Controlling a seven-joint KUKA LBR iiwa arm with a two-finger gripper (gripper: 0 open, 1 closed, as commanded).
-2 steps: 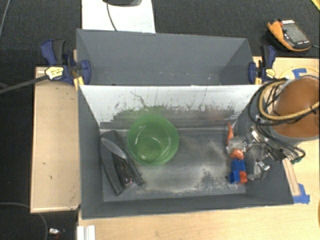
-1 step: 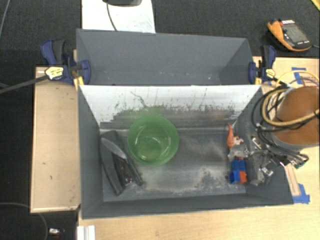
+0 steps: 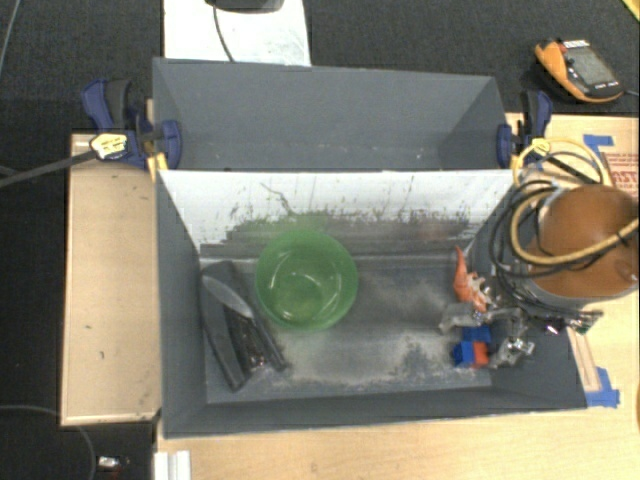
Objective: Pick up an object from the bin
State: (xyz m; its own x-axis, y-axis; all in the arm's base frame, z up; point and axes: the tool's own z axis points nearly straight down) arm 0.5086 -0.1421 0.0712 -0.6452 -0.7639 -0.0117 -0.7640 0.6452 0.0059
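Bare floor [image 3: 400, 323] mid-bin — green bowl [image 3: 306, 278] to left, blue block [image 3: 468, 352] to right

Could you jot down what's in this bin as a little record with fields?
container: grey metal bin
left: dark grey implement, lying flat by the wall
middle: green bowl, see-through, upright
right: blue block and orange piece
tool: low at the right end, close by the blue block

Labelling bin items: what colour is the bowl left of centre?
Translucent green; the bowl shows best in the camera view.
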